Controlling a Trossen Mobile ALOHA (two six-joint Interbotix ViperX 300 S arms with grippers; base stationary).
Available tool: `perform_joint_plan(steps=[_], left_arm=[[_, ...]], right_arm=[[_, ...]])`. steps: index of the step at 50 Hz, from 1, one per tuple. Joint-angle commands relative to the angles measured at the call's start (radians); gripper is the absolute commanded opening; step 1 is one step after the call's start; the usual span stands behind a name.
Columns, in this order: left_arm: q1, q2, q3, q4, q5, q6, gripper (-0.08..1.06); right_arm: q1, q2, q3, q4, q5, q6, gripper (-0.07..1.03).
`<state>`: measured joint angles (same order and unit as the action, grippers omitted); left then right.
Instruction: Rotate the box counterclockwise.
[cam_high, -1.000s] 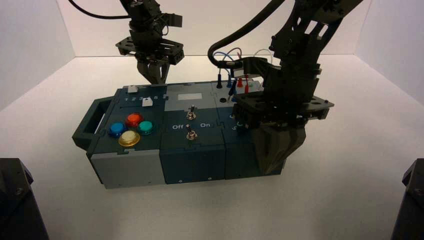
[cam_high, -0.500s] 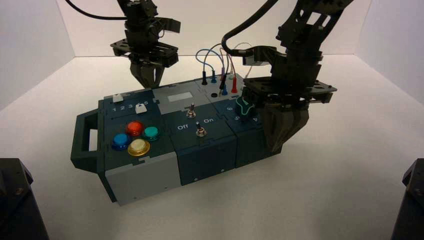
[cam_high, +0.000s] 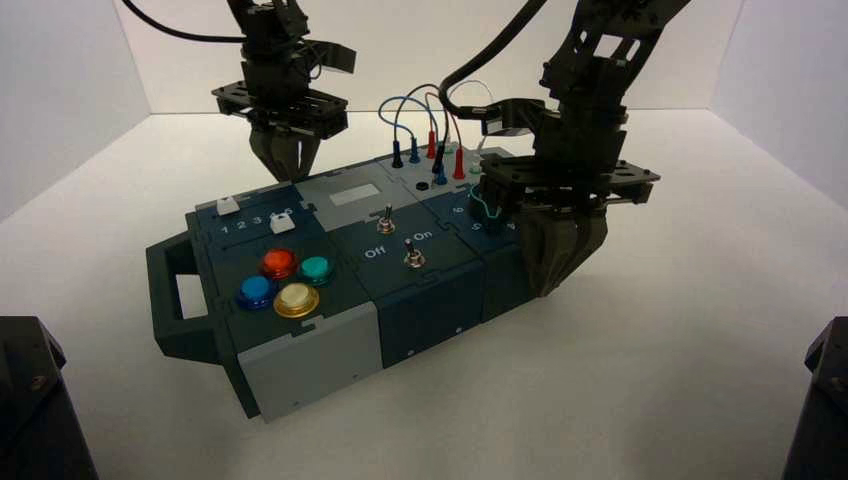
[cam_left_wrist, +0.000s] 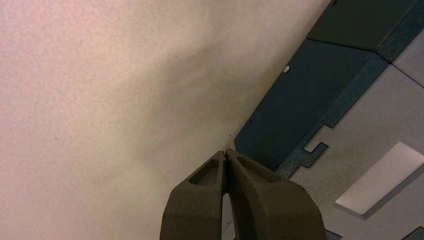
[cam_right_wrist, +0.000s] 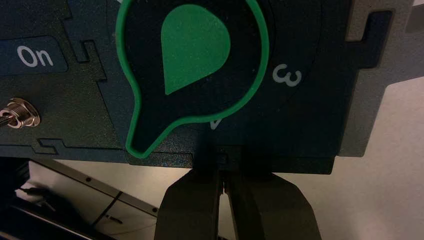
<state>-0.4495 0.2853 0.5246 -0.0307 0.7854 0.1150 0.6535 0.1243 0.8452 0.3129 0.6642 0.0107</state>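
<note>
Your box (cam_high: 375, 310) sits turned askew on the tabletop (cam_high: 640, 390), between your two arms. Expect it to be rigid and fairly heavy, so push low on its solid side walls, clear of the looped wires (cam_high: 428, 105). Your left gripper (cam_left_wrist: 226, 152) has its fingers closed at the far edge; your right gripper (cam_right_wrist: 223, 175), also closed on nothing, is at the near wall by the green-outlined knob (cam_right_wrist: 192, 55), perhaps pressing it.

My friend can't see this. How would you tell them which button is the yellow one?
Find the big dark-blue and grey box, then the end where its handle sticks out on the robot's left. Four round buttons cluster there. Yours is yellow, nearest the robot; its neighbours are red, green and blue.
</note>
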Motion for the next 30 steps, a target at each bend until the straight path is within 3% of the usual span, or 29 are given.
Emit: perform_joint_plan(steps=[1, 30], left_arm=[[-0.064, -0.014, -0.005, -0.015, 0.008, 0.000, -0.03], [-0.127, -0.012, 0.008, -0.026, 0.032, 0.000, -0.03]], right_arm=[[-0.043, 0.005, -0.091, -0.005, -0.031, 0.003, -0.02], [-0.092, 0.037, -0.150, -0.041, -0.028, 0.005, -0.02]])
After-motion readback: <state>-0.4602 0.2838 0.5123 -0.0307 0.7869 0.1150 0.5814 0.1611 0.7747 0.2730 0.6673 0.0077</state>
